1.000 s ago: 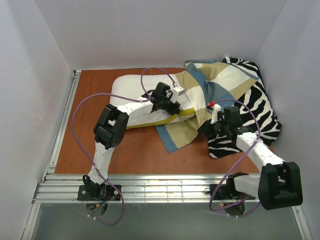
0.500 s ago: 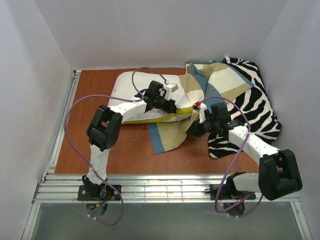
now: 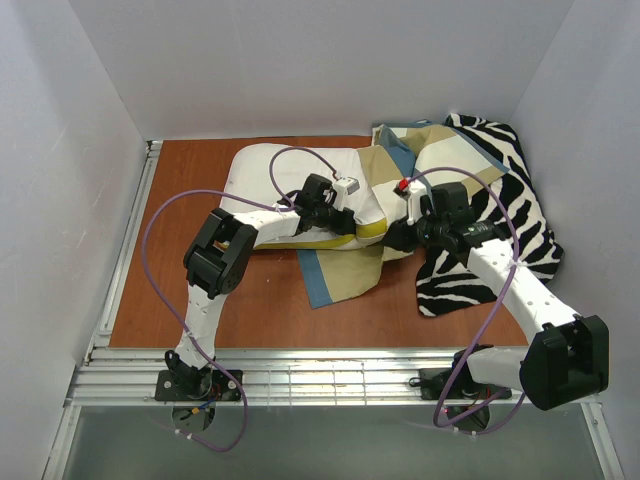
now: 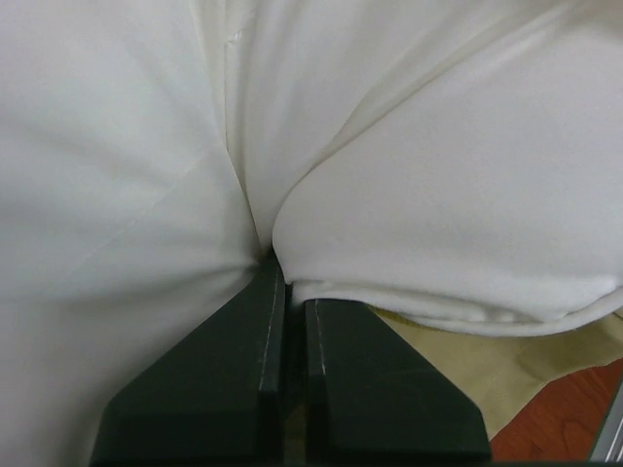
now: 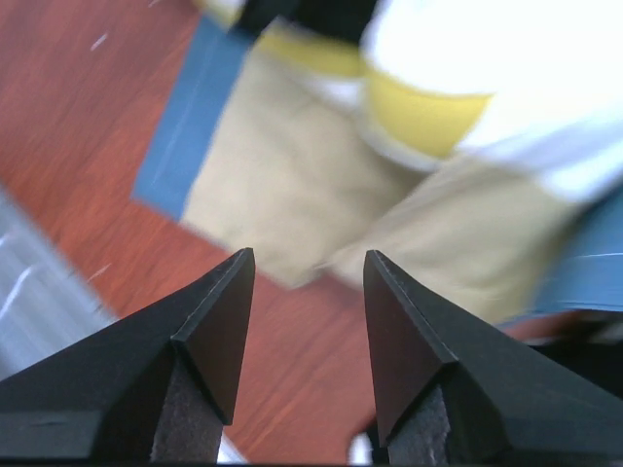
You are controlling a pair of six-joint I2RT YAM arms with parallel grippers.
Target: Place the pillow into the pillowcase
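The white pillow lies at the table's middle back, its yellow edge turned to the front right. My left gripper is shut on a fold of the pillow, fingertips pressed together in the white fabric. The checked pillowcase is bunched at the right; its tan and blue flap lies under the pillow's right end. My right gripper hovers open by that end. Its jaws hold nothing, above the tan pillowcase flap and the yellow pillow edge.
A black-and-white zebra cloth lies under the pillowcase at the right, against the right wall. White walls close off the back and both sides. Bare brown tabletop shows at the left and front. A metal rail runs along the near edge.
My right gripper has let go of the pillowcase, opened and moved up and back. The flap has dropped flat on the table. My left gripper stays shut on the pillow and has barely moved.
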